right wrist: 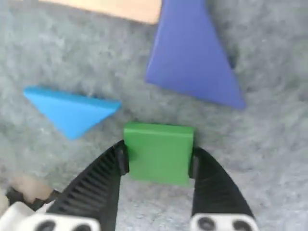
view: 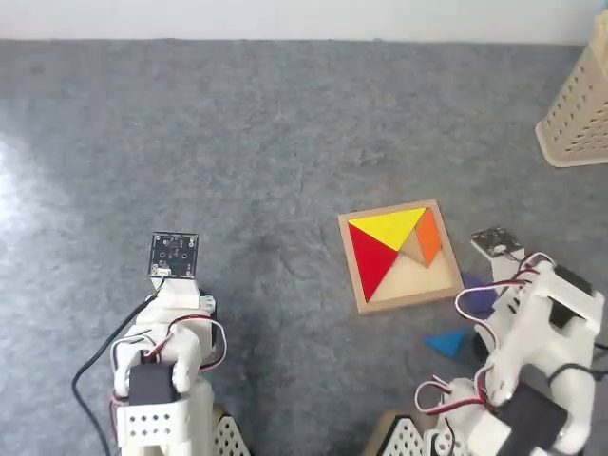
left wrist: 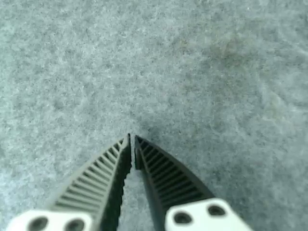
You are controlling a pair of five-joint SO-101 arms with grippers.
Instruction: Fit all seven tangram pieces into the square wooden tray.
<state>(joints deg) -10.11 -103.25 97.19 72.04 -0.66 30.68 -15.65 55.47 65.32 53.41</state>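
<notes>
Grey felt bench (view: pixel 237 142) carries your wooden tray (view: pixel 410 297), with the yellow piece (view: pixel 389 228), red piece, orange piece and brown piece inside. Just beside the tray lies the dark blue triangle (right wrist: pixel 192 57), with the light blue triangle (right wrist: pixel 72 111) near it. Close by, your right gripper (right wrist: pixel 159 156) has its jaws grasping the green square (right wrist: pixel 159 151), while your left gripper (left wrist: pixel 133 139) has its jaws clenched on nothing.

One square wooden tray (view: pixel 351 266). Seven tangram pieces can be counted: five triangles, namely a yellow triangle (view: pixel 389 228), red triangle (view: pixel 372 258), brown triangle, light blue triangle (right wrist: pixel 72 111) and dark blue triangle (right wrist: pixel 192 57); one green square (right wrist: pixel 158 151); and one orange slanted piece (view: pixel 429 235). Four pieces lie in the tray and three outside it. Two robot arms: left arm (view: pixel 171 342), right arm (view: pixel 532 342). One pale perforated basket (view: pixel 579 114).
</notes>
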